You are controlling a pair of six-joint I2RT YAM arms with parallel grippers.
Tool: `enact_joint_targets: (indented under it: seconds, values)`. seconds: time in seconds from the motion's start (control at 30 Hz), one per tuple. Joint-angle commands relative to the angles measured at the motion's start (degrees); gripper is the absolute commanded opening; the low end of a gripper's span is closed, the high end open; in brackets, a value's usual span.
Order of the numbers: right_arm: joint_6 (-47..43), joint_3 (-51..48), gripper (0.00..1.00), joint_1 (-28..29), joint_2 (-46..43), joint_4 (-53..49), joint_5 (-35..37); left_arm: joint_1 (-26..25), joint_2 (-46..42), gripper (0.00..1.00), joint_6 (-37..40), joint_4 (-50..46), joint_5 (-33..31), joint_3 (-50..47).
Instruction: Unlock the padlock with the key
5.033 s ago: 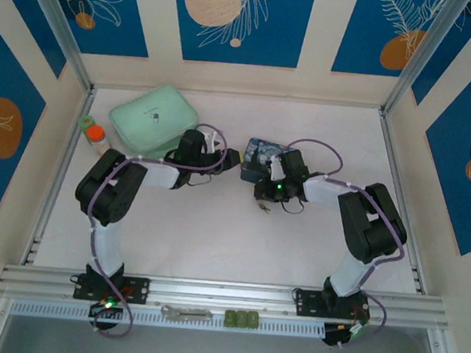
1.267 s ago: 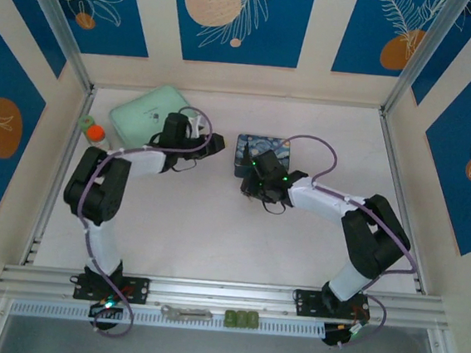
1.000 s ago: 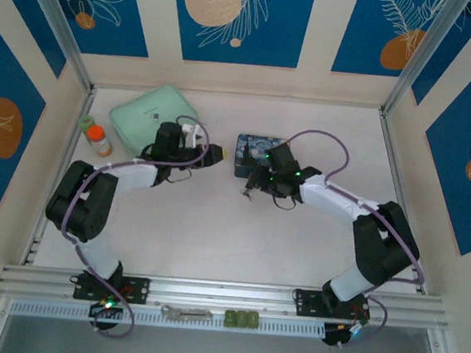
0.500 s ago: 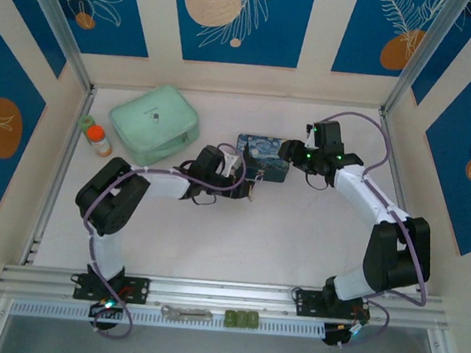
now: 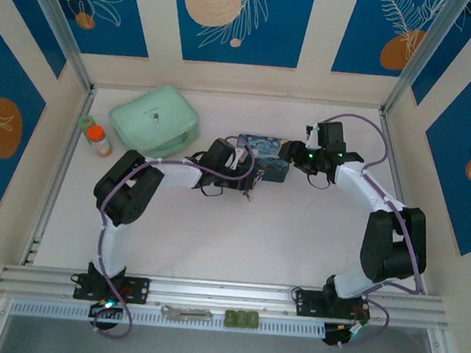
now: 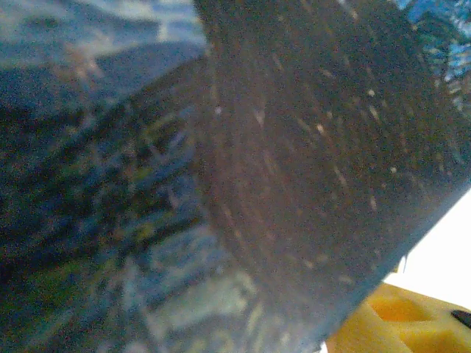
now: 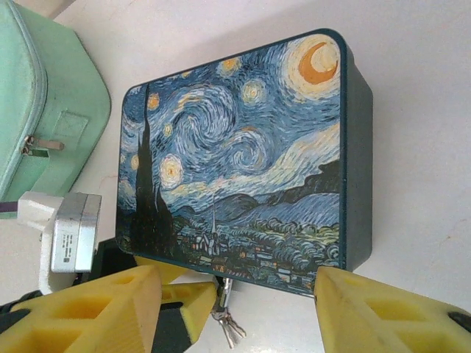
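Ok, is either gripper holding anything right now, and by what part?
Cannot be told for the left gripper: one finger sits beside the padlock at the tin's edge, grip hidden. The right gripper stands open, holding nothing.

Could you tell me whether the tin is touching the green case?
Apart: the top view shows bare table between the tin and the case.

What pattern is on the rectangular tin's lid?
Rectangular tin lid: blue starry-night painting; best in right wrist view.
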Motion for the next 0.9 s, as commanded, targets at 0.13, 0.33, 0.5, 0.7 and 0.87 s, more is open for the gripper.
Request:
enact_joint_targets:
  seconds: [0.13, 0.33, 0.5, 0.7, 0.87]
  values:
    - [0.20, -1.89, 0.57, -1.36, -1.13, 1.79, -3.50, -1.59, 4.92, 0.56, -0.94, -0.57, 2.49, 2.53]
    - [1.57, -3.65, 0.54, -0.11, -2.09, 2.01, -6.14, -1.78, -2.11, 0.56, -4.05, 2.28, 3.55, -3.82]
    - [5.01, -8.69, 0.54, 6.83, -3.85, 2.25, -2.50, 0.37, -12.59, 0.59, -5.35, 4.00, 1.97, -9.87]
    - [12.05, -12.83, 0.54, 16.63, -1.59, 7.29, 6.39, 6.71, -19.18, 0.62, -8.31, 8.80, 1.86, -13.22]
    - [15.62, -12.61, 0.51, 20.16, 3.99, 14.16, 9.70, 10.67, -12.89, 0.62, -7.50, 9.02, 6.99, -3.52]
